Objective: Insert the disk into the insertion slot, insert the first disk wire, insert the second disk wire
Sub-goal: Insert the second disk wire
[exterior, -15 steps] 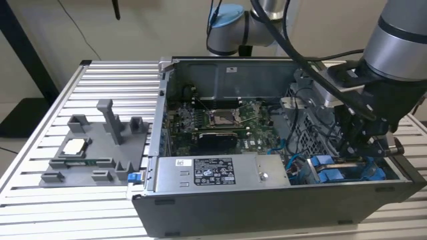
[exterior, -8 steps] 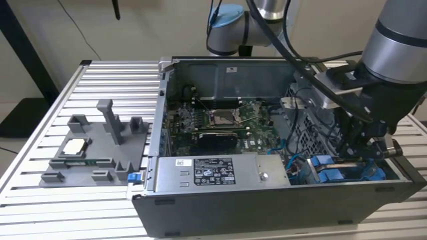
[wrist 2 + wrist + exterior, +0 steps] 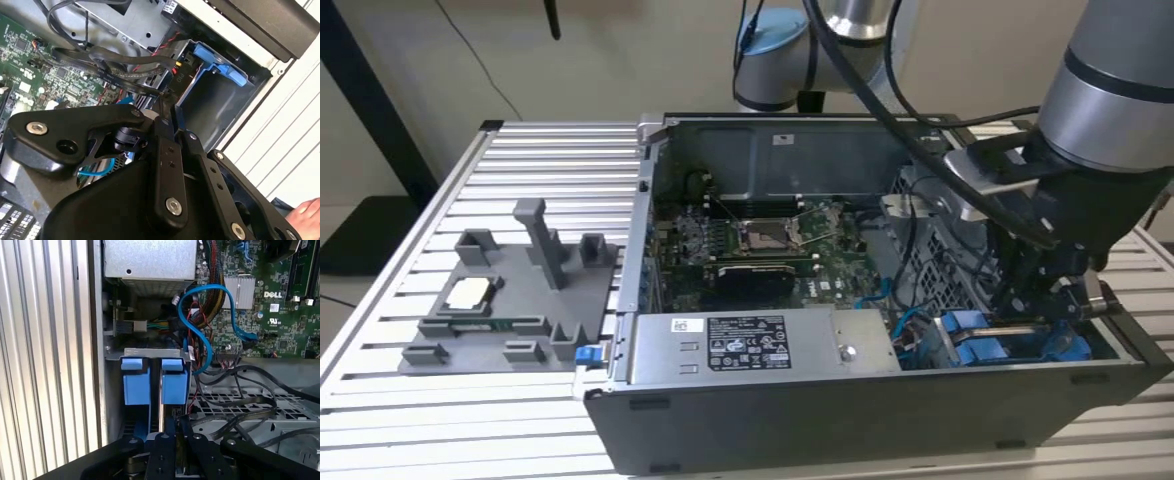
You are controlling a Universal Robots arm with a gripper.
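Note:
The disk shows by its bright blue frame: two blue tabs (image 3: 135, 382) stand side by side in the insertion slot (image 3: 115, 352) at the case's front corner, also blue in the exterior view (image 3: 970, 340). Its silver edge shows between the tabs. My gripper (image 3: 173, 432) hangs low in that corner (image 3: 1034, 300), right over the tabs. Its black fingers (image 3: 162, 150) nearly meet at the tips, so it is almost shut (image 3: 169, 112); most likely something thin is pinched. A black flat wire (image 3: 125, 75) ends close to the fingertips. A blue wire (image 3: 200, 290) loops beside the slot.
The open computer case (image 3: 720, 430) lies on a slatted metal table (image 3: 520, 160). Inside are the motherboard (image 3: 761, 240) and a silver power supply (image 3: 761, 345). A grey fixture (image 3: 507, 300) with small parts sits at the exterior view's left. Loose black cables (image 3: 240, 405) crowd the perforated bracket.

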